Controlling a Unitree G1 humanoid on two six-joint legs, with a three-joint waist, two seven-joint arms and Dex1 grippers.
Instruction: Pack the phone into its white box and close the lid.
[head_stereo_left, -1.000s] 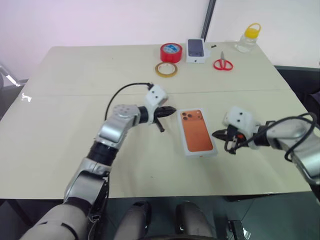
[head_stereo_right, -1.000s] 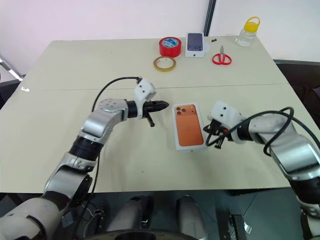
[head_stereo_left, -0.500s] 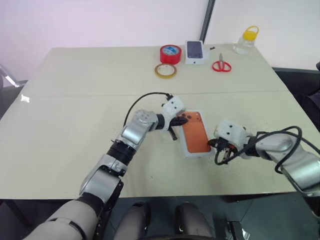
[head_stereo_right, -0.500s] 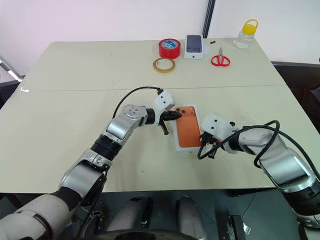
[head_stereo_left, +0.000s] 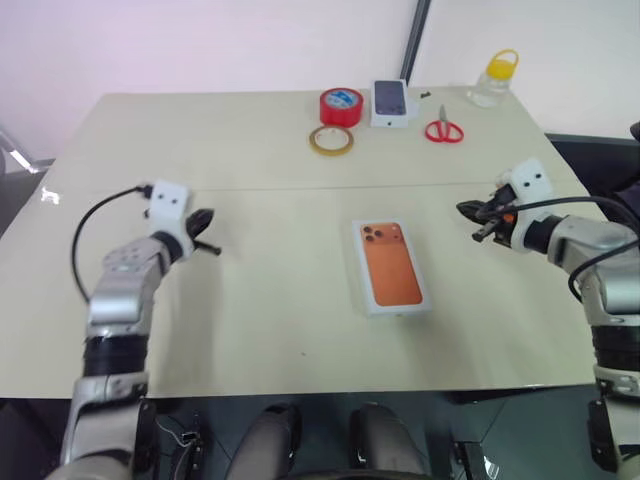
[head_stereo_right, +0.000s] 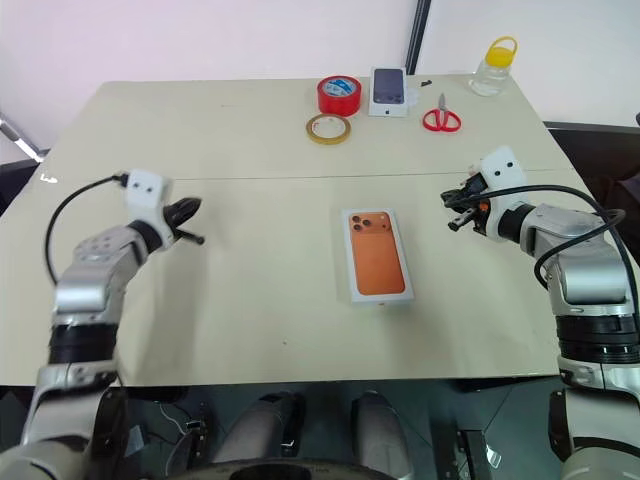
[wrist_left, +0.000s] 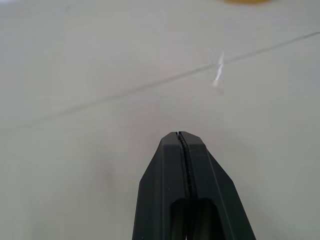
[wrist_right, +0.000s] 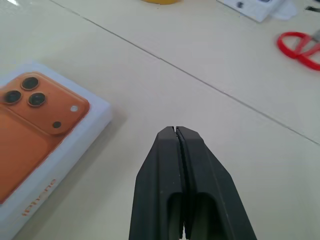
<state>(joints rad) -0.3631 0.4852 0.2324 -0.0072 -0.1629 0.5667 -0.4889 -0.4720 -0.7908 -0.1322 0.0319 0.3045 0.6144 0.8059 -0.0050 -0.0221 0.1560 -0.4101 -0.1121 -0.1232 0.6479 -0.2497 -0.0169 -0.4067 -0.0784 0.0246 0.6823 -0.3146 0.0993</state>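
The lid (head_stereo_left: 391, 266) covers the white box on the surface (head_stereo_left: 250, 300), hiding its contents. Left end effector (head_stereo_left: 207, 219) and right end effector (head_stereo_left: 466, 208) hover pressed together, empty.

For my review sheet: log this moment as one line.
white cardboard phone box: lid on, mid-table | left gripper: shut, empty, apart | right gripper: shut, empty, apart

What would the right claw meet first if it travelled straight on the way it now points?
Probably the bare table. The shut right claw aims slightly down, past the closed box's lid, which lies off to one side; depth is uncertain.
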